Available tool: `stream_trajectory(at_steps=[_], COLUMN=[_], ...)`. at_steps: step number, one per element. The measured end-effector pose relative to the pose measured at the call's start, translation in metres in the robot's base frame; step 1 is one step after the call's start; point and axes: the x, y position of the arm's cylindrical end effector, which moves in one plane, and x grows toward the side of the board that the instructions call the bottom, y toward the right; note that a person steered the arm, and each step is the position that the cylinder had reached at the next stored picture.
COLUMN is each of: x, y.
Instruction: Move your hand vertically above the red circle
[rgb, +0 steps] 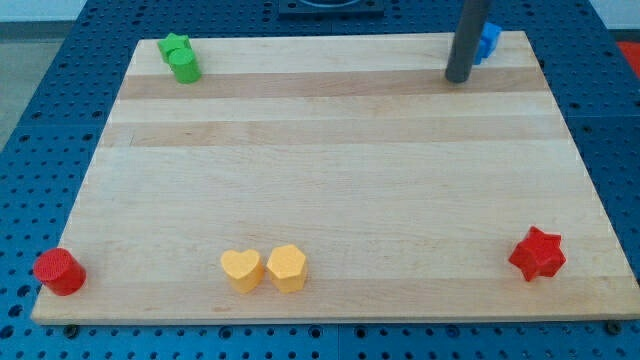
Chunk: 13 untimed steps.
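Nearest the camera runs the bottom edge of the wooden board (330, 190), the largest thing in the scene, lying on a blue pegboard table (40, 150). Next in size is the robot's dark rod, which comes down at the view's top right; its tip (459, 78) rests on the board just beside a blue block (489, 42), of which only a part shows behind the rod, so its shape cannot be told. The rod has no jaws and holds nothing; whether it touches the blue block cannot be told.

Among the smaller things, a red star (537, 254) sits near the bottom right corner, a yellow heart (241, 270) and a yellow hexagon (287, 268) stand touching each other near the bottom edge, and a green star (175, 46) and a green cylinder (185, 66) stand together at the top left.

The task's thing, the red circle (59, 271), stands at the bottom left corner, partly over the board's edge, well apart from the tip.

To do the step well, the tip should probably cross the bare middle of the board diagonally, passing above the yellow pair, and stop on the far side of the red circle, towards the view's top, without nudging it off the corner.
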Motion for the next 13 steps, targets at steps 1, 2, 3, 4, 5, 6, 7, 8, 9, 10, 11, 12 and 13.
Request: stream_trajectory(at_steps=[1, 2, 3, 4, 5, 6, 7, 8, 9, 10, 11, 12, 13], x=[0.009, 0.014, 0.014, 0.021, 0.047, 0.054, 0.063, 0.069, 0.070, 0.076, 0.088, 0.101, 0.106], y=[-0.026, -0.046, -0.047, -0.047, -0.047, -0.064, -0.098, -0.121, -0.123, -0.145, -0.166, -0.182, -0.210])
